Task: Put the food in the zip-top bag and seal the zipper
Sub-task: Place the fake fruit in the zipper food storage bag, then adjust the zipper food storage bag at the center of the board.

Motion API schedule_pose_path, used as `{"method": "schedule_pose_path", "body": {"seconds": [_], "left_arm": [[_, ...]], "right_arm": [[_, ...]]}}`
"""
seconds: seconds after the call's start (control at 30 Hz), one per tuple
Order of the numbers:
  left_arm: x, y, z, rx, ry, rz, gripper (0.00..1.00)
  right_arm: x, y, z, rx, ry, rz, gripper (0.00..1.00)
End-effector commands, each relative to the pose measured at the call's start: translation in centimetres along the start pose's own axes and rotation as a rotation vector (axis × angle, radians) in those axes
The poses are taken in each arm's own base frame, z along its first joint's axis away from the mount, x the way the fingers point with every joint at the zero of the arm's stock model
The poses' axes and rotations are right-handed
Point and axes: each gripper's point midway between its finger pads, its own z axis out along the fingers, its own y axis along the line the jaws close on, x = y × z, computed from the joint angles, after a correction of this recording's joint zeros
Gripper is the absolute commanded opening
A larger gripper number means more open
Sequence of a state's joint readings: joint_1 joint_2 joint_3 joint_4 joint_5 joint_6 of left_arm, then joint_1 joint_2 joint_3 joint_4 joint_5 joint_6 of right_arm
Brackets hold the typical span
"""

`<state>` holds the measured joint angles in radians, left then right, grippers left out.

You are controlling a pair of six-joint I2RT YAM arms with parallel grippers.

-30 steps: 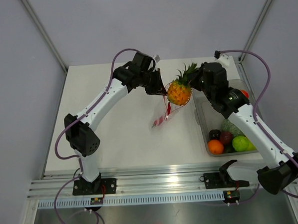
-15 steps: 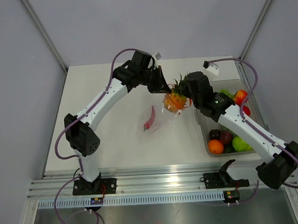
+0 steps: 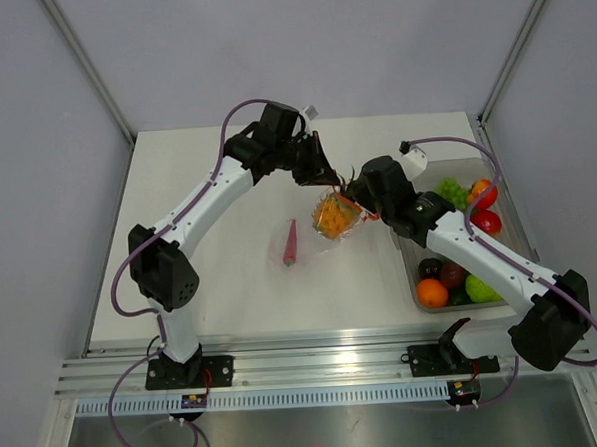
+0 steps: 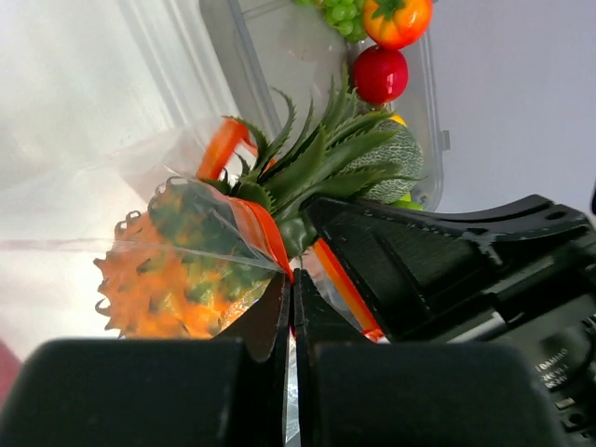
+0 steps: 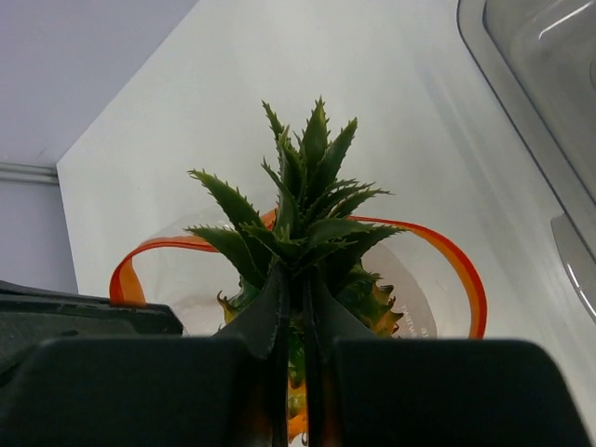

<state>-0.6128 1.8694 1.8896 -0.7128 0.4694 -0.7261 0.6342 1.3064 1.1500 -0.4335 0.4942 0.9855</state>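
The clear zip-top bag (image 3: pixel 324 237) hangs over the middle of the table with its mouth held open. My left gripper (image 3: pixel 326 180) is shut on the bag's red-orange zipper (image 4: pixel 265 233) strip at the mouth edge. My right gripper (image 3: pixel 355 192) is shut on the green leaves (image 5: pixel 298 214) of the yellow-orange pineapple (image 3: pixel 333 216). The pineapple's body sits inside the open bag mouth; its leaves stick out above the zipper (image 5: pixel 447 256). In the left wrist view the pineapple (image 4: pixel 177 289) shows behind the plastic. A red pepper-like piece (image 3: pixel 290 244) lies low in the bag at the left.
A rigid clear bin (image 3: pixel 409 263) stands at the right edge of the table. It holds an orange piece (image 3: pixel 432 293), a green piece (image 3: pixel 480 286), a dark purple piece (image 3: pixel 451 274), green grapes (image 3: pixel 450 189) and red pieces (image 3: pixel 487 222).
My right gripper has moved left and down with the pineapple, lowering it into the open bag. The bag has sagged to the left, and the red piece lies further left.
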Motion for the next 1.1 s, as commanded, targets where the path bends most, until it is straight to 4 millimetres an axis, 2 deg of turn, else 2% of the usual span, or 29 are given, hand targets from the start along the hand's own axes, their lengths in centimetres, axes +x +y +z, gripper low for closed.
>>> {"method": "schedule_pose_path", "body": {"seconds": [0.0,0.17,0.27,0.3,0.33,0.37,0.43,0.57,0.63,0.7,0.77,0.8,0.83,0.87,0.9,1.07], "left_arm": [[-0.4,-1.2,-0.9,0.069,-0.018,0.039,0.00],[-0.3,-1.0,-1.1,0.071,-0.012,0.071,0.00],[-0.3,-0.9,-1.2,0.077,-0.006,0.082,0.00],[-0.3,-0.9,-1.4,0.080,-0.006,0.086,0.00],[-0.3,-1.0,-1.5,0.083,-0.005,0.092,0.00],[-0.3,-0.9,-1.7,0.083,-0.007,0.092,0.00],[-0.7,-1.4,-2.3,0.103,-0.024,0.101,0.00],[-0.7,-1.8,-2.9,0.113,-0.034,0.109,0.00],[-0.7,-2.0,-3.4,0.117,-0.041,0.116,0.00],[-0.6,-2.0,-3.6,0.115,-0.046,0.119,0.00],[-0.7,-2.3,-4.1,0.119,-0.059,0.130,0.00],[-0.7,-2.3,-4.2,0.120,-0.058,0.131,0.00],[-0.7,-2.5,-4.4,0.120,-0.063,0.133,0.00],[-0.8,-2.5,-4.5,0.121,-0.066,0.136,0.00],[-0.7,-2.6,-4.6,0.121,-0.067,0.137,0.00],[-0.8,-2.8,-5.0,0.126,-0.073,0.142,0.00]], "right_arm": [[0.2,2.1,-1.3,-0.088,0.039,0.087,0.00],[3.0,1.6,-1.3,-0.118,0.147,-0.031,0.00],[4.1,1.4,-2.0,-0.140,0.226,-0.152,0.13],[4.1,1.3,-2.3,-0.135,0.237,-0.180,0.32],[3.4,1.7,-2.7,-0.146,0.228,-0.222,0.44],[3.0,1.1,-3.4,-0.130,0.227,-0.248,0.55],[1.0,1.1,-4.2,-0.111,0.169,-0.272,0.69],[-3.0,0.1,-6.6,-0.063,0.053,-0.321,0.72],[-4.5,-0.7,-7.0,-0.017,0.006,-0.333,0.72],[-4.9,-2.5,-6.7,0.051,0.010,-0.339,0.72],[-4.6,-4.2,-5.9,0.098,0.042,-0.325,0.72],[-3.8,-4.3,-5.6,0.073,0.094,-0.309,0.72],[-4.0,-5.6,-4.6,0.093,0.111,-0.279,0.72],[-3.1,-5.5,-4.3,0.057,0.168,-0.258,0.72],[-3.0,-6.3,-3.7,0.069,0.185,-0.244,0.72],[-0.5,-6.1,-1.4,0.047,0.295,-0.269,0.74]]}}
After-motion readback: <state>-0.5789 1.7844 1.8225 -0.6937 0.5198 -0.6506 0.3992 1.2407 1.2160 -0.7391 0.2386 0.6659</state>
